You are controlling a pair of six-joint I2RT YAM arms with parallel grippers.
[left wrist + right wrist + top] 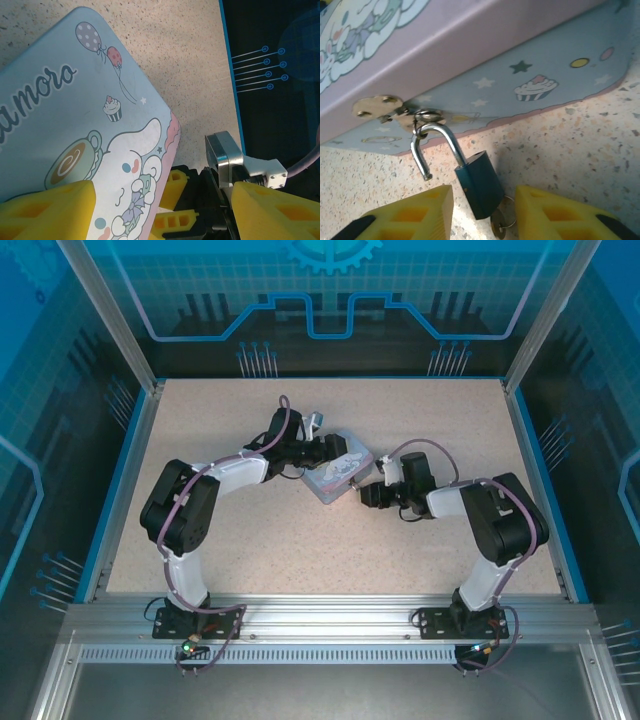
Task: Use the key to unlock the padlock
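Light, rigid and slick, the padlock (479, 189) dangles with its shackle sprung from the tin's (520, 30) hasp (375, 106), key (498, 223) in its base, free to swing, so the half-open right gripper (484, 197) astride it should pinch the flat body, while the left gripper (162, 192) gapes over the tin's corner.

- The left arm (180, 510) bends sharply at the elbow, with its forearm reaching forward and inward.
- The left gripper (325, 452) points right, its yellow fingers (50, 210) spread wide.
- The right arm (505, 520) mirrors it, forearm angled inward to the left.
- The right gripper (482, 210) sits low with its jaws partly apart, facing the left gripper at close range.
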